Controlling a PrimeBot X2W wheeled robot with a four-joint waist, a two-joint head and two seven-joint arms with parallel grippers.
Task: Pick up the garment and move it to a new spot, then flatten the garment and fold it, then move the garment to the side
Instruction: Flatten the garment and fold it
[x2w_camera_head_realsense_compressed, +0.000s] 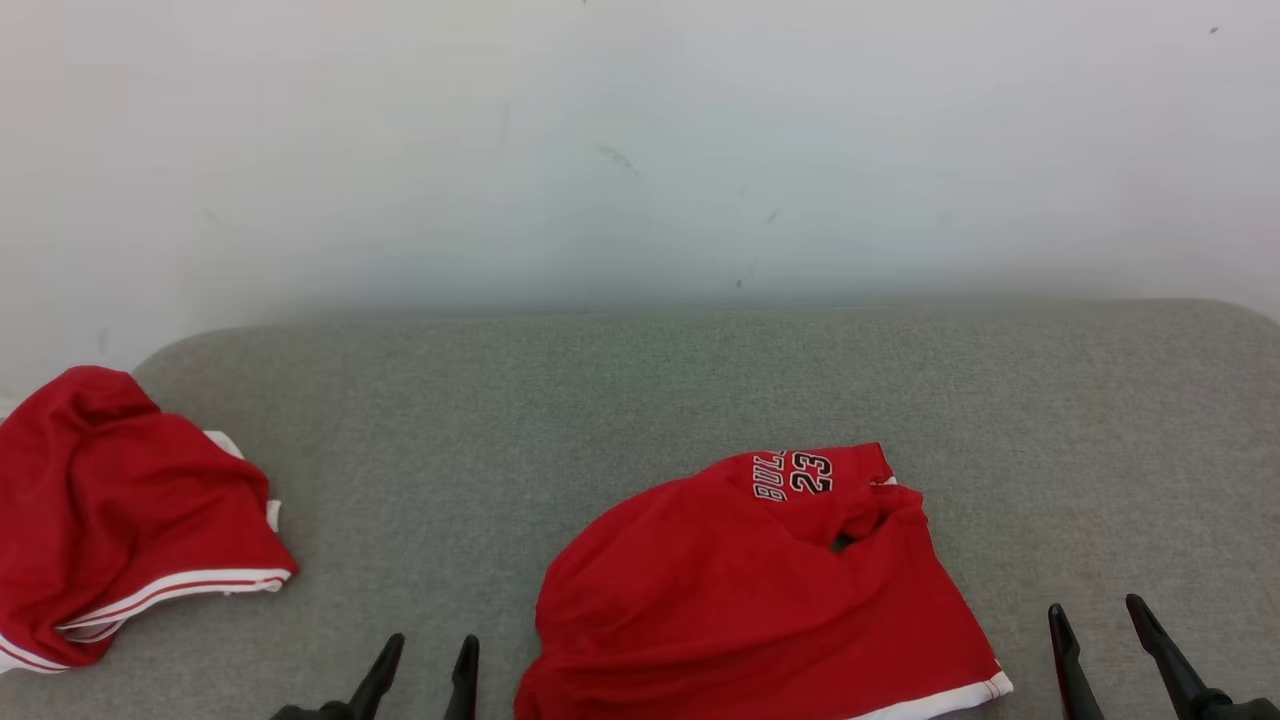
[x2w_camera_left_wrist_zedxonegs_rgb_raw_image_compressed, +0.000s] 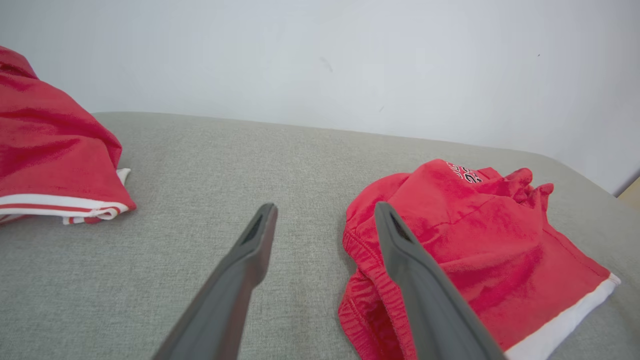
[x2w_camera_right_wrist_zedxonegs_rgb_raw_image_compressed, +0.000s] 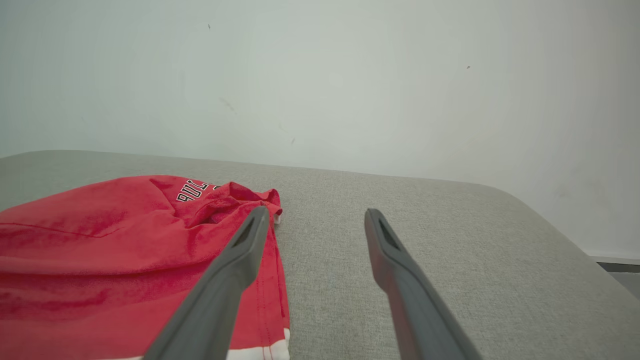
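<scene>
A crumpled red garment (x2w_camera_head_realsense_compressed: 760, 590) with a white hem and "BULLS 23" lettering lies at the front middle of the grey padded surface; it also appears as the garment (x2w_camera_left_wrist_zedxonegs_rgb_raw_image_compressed: 470, 240) and the garment (x2w_camera_right_wrist_zedxonegs_rgb_raw_image_compressed: 115, 255) in the wrist views. To its left, near the front edge, my left gripper (x2w_camera_head_realsense_compressed: 433, 645) stands open with nothing between its fingers (x2w_camera_left_wrist_zedxonegs_rgb_raw_image_compressed: 250, 250). On the garment's right, my right gripper (x2w_camera_head_realsense_compressed: 1097, 610) is open and empty too, its fingers (x2w_camera_right_wrist_zedxonegs_rgb_raw_image_compressed: 390, 250) over bare fabric. Neither gripper touches the garment.
A second red garment (x2w_camera_head_realsense_compressed: 120, 510) with white and red stripes lies bunched at the far left edge of the grey surface (x2w_camera_head_realsense_compressed: 640, 400), also seen as a red heap (x2w_camera_left_wrist_zedxonegs_rgb_raw_image_compressed: 50, 155). A pale wall (x2w_camera_head_realsense_compressed: 640, 150) rises behind the surface.
</scene>
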